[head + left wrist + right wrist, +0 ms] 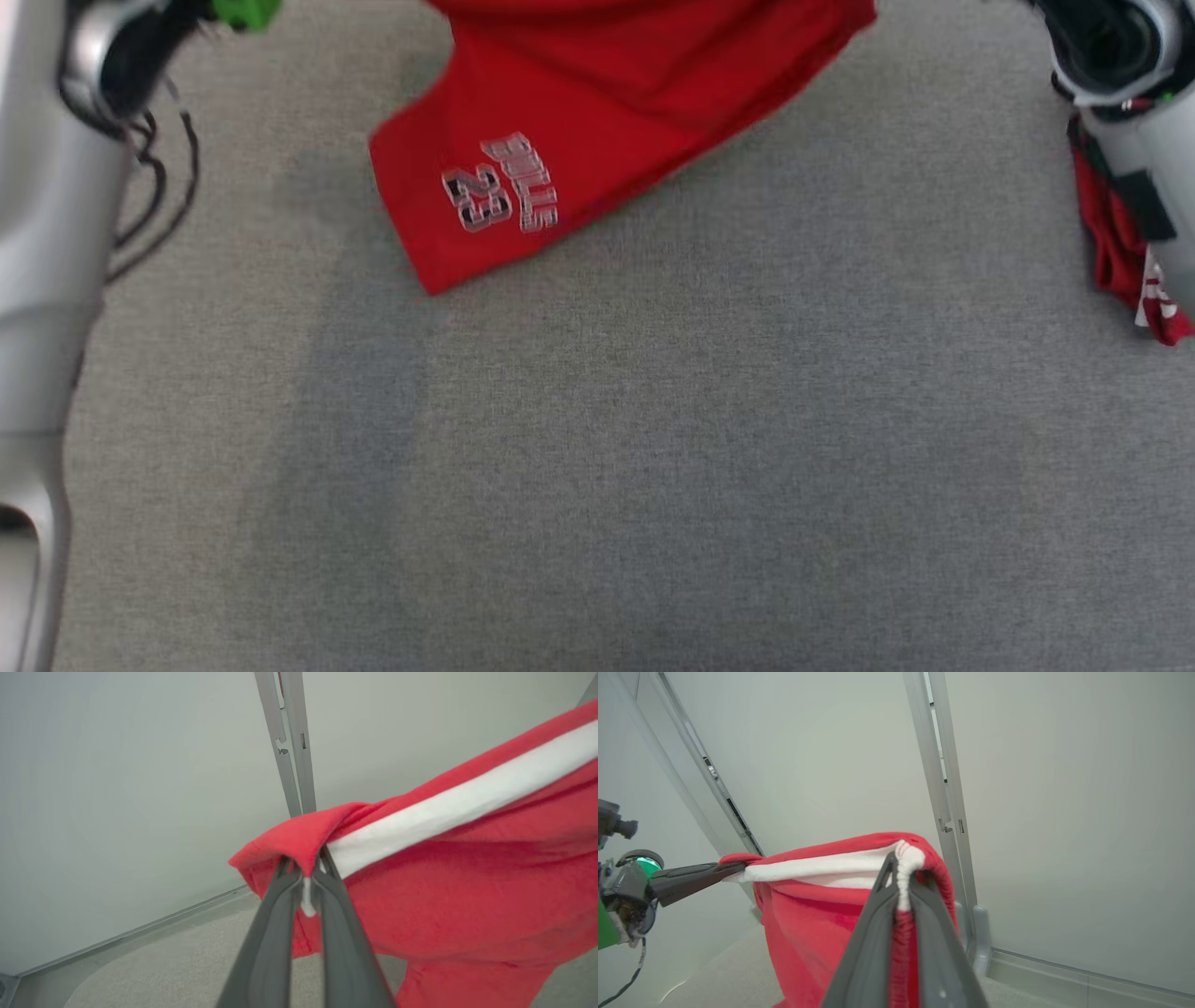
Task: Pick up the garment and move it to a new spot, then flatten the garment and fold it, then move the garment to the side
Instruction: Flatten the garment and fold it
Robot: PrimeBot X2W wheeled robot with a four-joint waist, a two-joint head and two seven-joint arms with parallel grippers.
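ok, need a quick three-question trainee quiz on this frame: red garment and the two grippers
1. True or false: the left gripper and the right gripper are both shut on the red garment.
2. Which number is printed on the garment? A) 23 B) 45 C) 7
3. Fill in: the band running along the gripped edge is ____ in colour.

Key: 1 true; 2 A; 3 white.
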